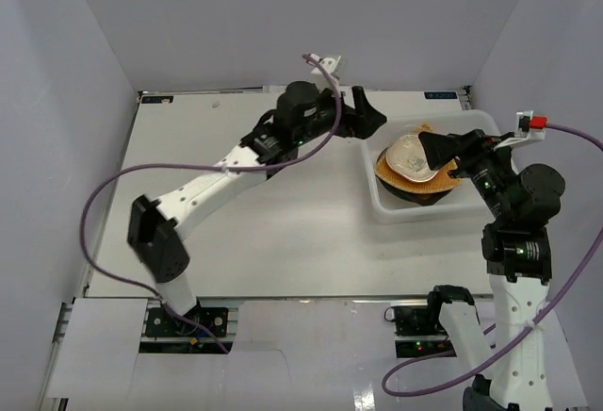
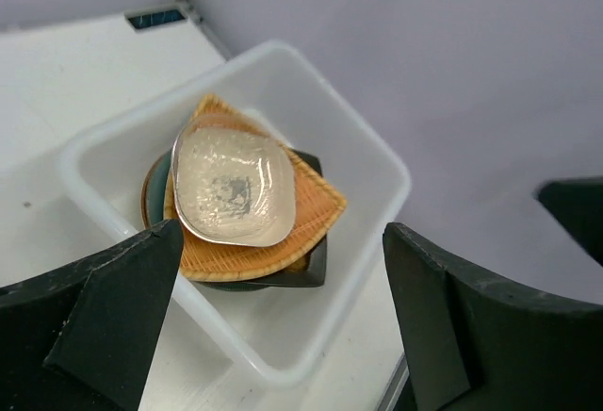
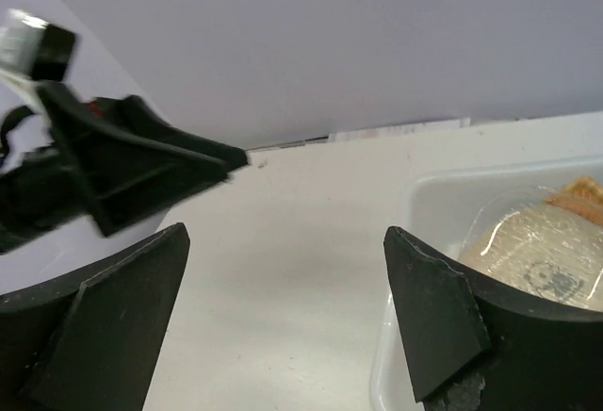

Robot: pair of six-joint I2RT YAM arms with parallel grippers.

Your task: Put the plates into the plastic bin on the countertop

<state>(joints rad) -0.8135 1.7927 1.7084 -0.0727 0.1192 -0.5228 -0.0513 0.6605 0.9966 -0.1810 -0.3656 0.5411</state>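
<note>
The small clear glass dish point(image 2: 234, 185) tops the orange woven plate point(image 2: 311, 208) inside the translucent white plastic bin point(image 2: 363, 147) on the white counter point(image 1: 283, 232), and with both jaws gaping wide and empty, loading seems done, so the next move is likely to draw the arms back clear.

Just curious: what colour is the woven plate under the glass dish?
The woven plate is orange; left wrist view.

Stacked plates point(image 1: 408, 168) crowd the translucent white rectangular plastic bin point(image 1: 377, 202), the black right gripper point(image 1: 443, 152) hanging over them; bare flat white countertop point(image 1: 283, 241) spreads leftward.
</note>
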